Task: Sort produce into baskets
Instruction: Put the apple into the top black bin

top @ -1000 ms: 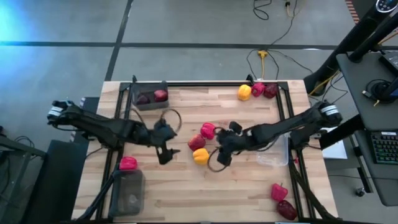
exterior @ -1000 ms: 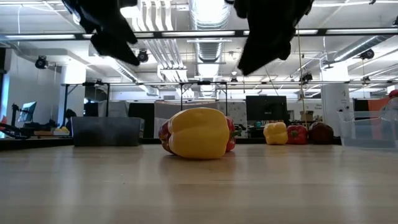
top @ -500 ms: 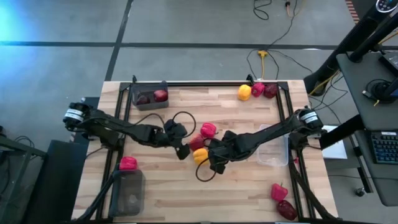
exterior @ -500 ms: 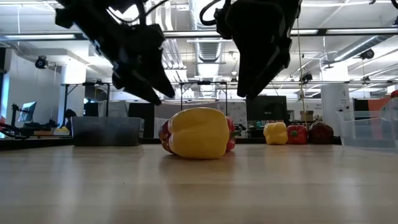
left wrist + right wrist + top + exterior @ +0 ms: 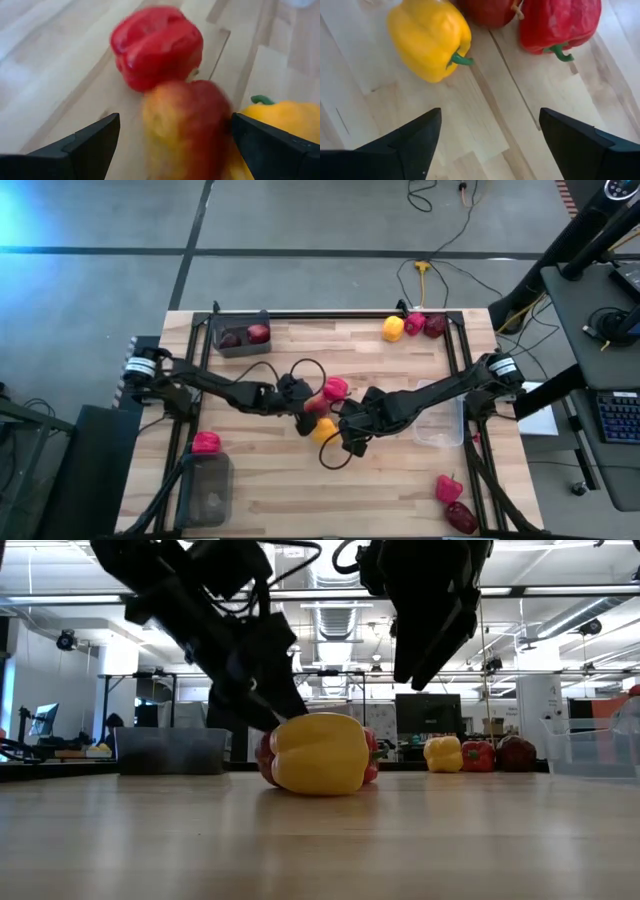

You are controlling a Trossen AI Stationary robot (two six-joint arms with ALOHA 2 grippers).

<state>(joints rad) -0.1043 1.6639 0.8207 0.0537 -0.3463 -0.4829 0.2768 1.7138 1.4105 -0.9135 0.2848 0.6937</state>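
Note:
Mid-table lie a red bell pepper (image 5: 335, 388), a red-yellow apple (image 5: 317, 407) and a yellow bell pepper (image 5: 324, 430), close together. My left gripper (image 5: 175, 120) is open and low at this cluster, one finger on each side of the apple (image 5: 187, 127). Whether a finger touches the apple does not show. My right gripper (image 5: 491, 114) hangs open above the table just right of the cluster. It points down at bare wood near the yellow pepper (image 5: 427, 37), with nothing between its fingers.
A dark basket (image 5: 240, 343) at the far left holds two apples. Another dark basket (image 5: 208, 490) stands near left, beside a red pepper (image 5: 206, 443). A clear basket (image 5: 440, 425) sits right. More produce lies far right (image 5: 412, 326) and near right (image 5: 455, 500).
My left gripper has come down and toward the table's right, from open table left of centre to the cluster, and now stands around the apple. My right gripper has shifted slightly toward the yellow pepper and tipped more steeply downward. The produce has stayed in place.

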